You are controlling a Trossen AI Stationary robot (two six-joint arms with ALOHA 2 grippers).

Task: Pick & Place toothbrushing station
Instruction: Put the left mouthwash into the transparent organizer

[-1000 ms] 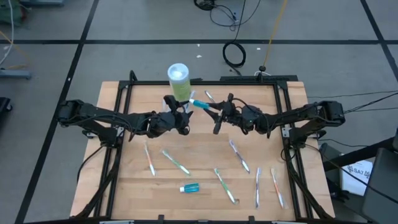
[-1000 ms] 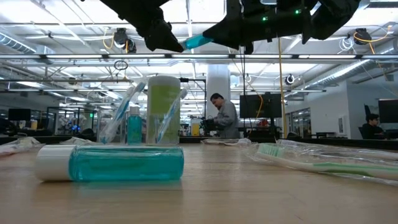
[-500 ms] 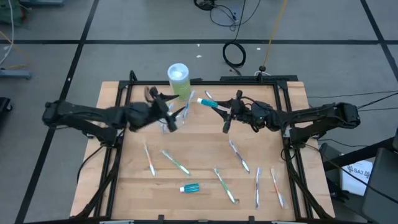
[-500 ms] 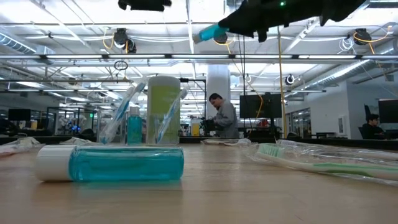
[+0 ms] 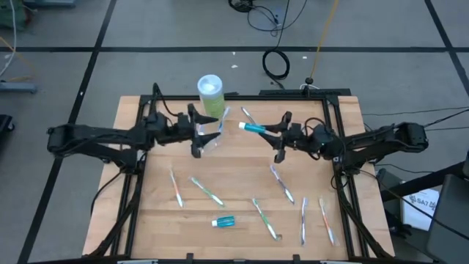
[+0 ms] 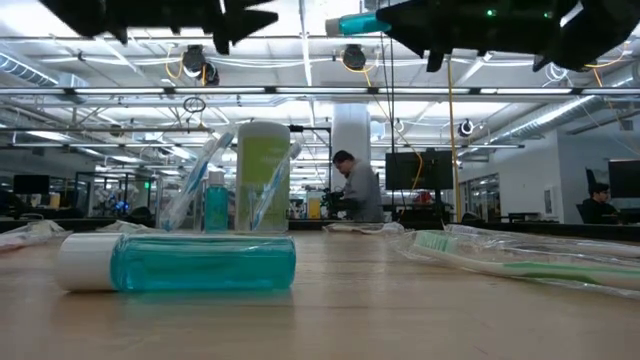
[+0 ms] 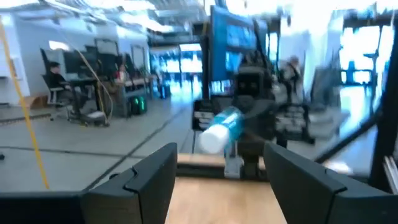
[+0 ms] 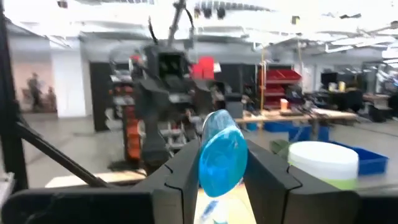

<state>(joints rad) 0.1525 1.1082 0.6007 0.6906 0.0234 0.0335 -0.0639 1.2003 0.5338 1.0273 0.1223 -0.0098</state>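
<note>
Mouthwash bottle (image 5: 253, 127) sits clamped in my right gripper (image 5: 270, 130), held level above the table; left gripper (image 5: 199, 135), fingers spread and empty, has backed off leftward.

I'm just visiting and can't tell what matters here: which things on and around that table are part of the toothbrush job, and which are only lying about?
Part of the job:
- blue mouthwash bottle held in the right gripper
- clear cup by the open left gripper
- toothbrushes scattered on the table
- second mouthwash bottle

Just lying about:
- green bottle
- coiled cable on the floor
</note>
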